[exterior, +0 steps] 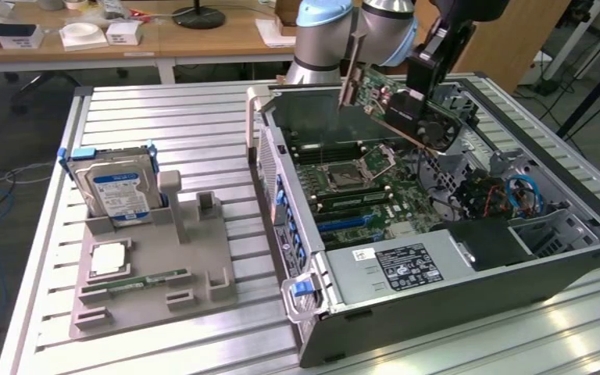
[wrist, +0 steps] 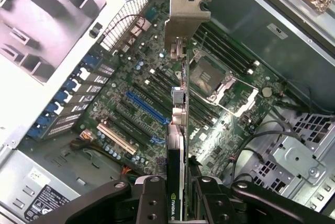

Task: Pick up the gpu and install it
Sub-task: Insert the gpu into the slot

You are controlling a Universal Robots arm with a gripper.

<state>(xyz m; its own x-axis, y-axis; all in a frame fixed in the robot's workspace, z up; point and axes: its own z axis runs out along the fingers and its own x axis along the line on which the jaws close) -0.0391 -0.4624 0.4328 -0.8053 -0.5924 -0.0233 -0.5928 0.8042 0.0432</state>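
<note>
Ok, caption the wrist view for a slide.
Fingers grip the graphics card edge-on over the motherboard of the open computer.

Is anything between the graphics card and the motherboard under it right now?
Nothing. The graphics card, clamped in the end effector, hangs over the motherboard with only air between them, as both the exterior and wrist views show.

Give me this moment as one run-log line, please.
fingers: shut on gpu | gpu: held above motherboard | seated: no
</note>
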